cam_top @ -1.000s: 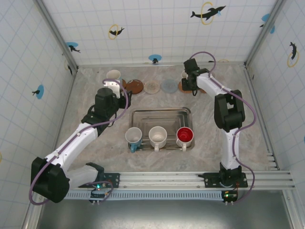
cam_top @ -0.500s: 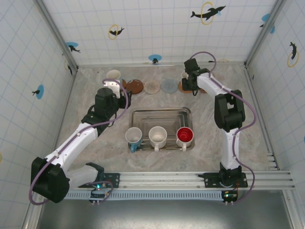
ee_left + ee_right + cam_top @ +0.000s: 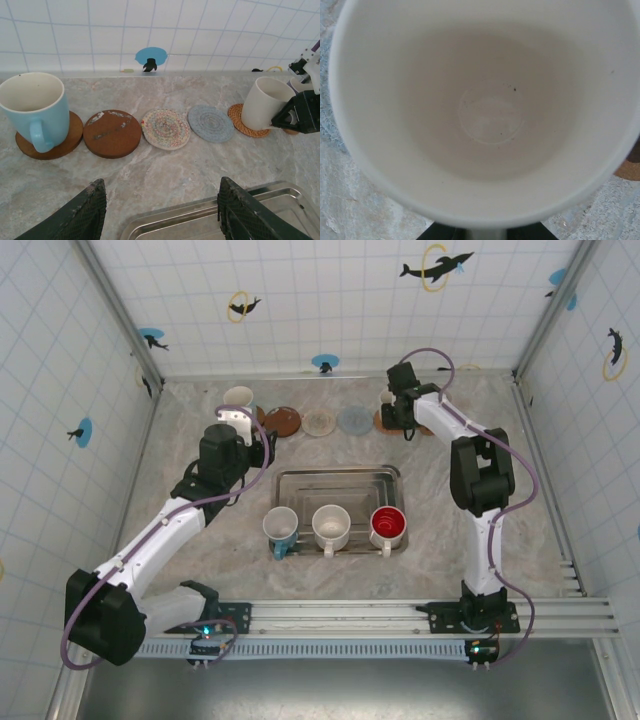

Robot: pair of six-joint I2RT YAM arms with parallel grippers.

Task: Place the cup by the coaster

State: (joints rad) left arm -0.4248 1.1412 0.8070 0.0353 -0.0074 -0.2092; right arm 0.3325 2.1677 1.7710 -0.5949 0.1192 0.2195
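Seen from the top external camera, the white cup (image 3: 387,397) stands near the far edge of the surface (image 3: 430,540), right of the middle, on or against the wicker coaster (image 3: 380,424) in a row of coasters. The right pincer (image 3: 393,412) is directly at the cup, on its near side. The left pincer (image 3: 258,436) hovers well apart, toward the far-left corner, beside a light-blue cup (image 3: 238,397). A tray (image 3: 338,475) holding three cups lies mid-surface.

In the left wrist view, the left pincer (image 3: 161,182) has its jaws apart and holds nothing. The white cup (image 3: 264,102) stands upright, mouth up, with its base on the wicker coaster (image 3: 240,125). The black right pincer (image 3: 299,112) presses against the cup's right flank. To the left lie a grey-blue coaster (image 3: 210,123), a woven coaster (image 3: 165,129) and a brown coaster (image 3: 111,133).

In the right wrist view, the camera looks straight down into the white cup (image 3: 490,110), so the cup lies directly beneath that pincer with its long axis vertical. Dark finger parts at the bottom edge flank a white strip of the cup, so the right pincer looks clamped on the cup's wall or handle. The right arm is plainly the nearer one, and I judge that the release falls to it.
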